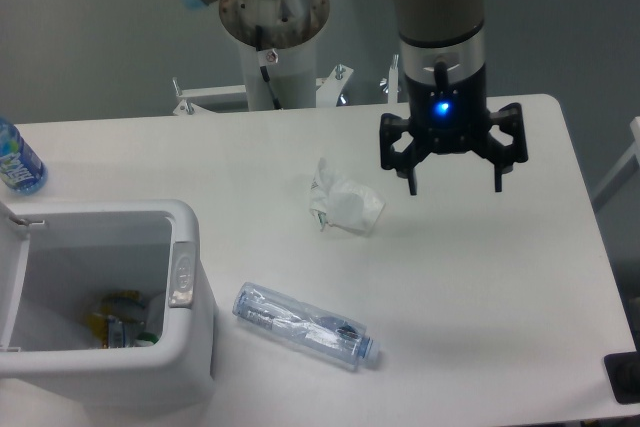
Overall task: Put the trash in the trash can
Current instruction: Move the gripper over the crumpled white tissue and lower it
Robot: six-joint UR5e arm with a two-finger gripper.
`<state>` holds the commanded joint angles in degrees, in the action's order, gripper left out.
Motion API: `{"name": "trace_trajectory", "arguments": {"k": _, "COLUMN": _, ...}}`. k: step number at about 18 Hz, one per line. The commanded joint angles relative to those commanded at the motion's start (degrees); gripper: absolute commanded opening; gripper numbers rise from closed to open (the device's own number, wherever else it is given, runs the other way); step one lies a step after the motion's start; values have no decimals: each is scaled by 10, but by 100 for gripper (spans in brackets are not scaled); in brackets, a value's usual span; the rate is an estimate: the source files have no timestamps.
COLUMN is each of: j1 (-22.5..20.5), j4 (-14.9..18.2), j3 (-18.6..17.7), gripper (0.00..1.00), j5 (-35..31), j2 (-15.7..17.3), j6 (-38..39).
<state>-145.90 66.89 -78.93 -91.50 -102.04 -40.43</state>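
Trash: one napkin, one crushed bottle

Even, cool overhead light, soft faint shadows on the white table, slight overall blur, no harsh glare.

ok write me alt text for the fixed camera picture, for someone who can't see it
A robot gripper hangs open above a white table, right of a crumpled napkin. A crushed clear bottle lies nearer the front, beside an open white trash can with some rubbish inside. A blue-labelled water bottle stands at the far left edge.
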Motion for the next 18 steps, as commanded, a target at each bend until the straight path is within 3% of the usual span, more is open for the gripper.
{"name": "trace_trajectory", "arguments": {"k": 4, "j1": 2, "j4": -4, "j3": -15, "gripper": 100, "j5": 8, "j2": 3, "j6": 9}}
{"name": "trace_trajectory", "arguments": {"k": 11, "j1": 5, "j4": -40, "j3": -83, "gripper": 100, "j5": 31, "j2": 20, "j6": 25}}
{"name": "trace_trajectory", "arguments": {"k": 15, "j1": 6, "j4": -72, "j3": -150, "gripper": 100, "j5": 38, "j2": 45, "j6": 24}}
{"name": "trace_trajectory", "arguments": {"k": 18, "j1": 7, "j4": -68, "j3": -210, "gripper": 100, "j5": 34, "j2": 67, "j6": -66}}
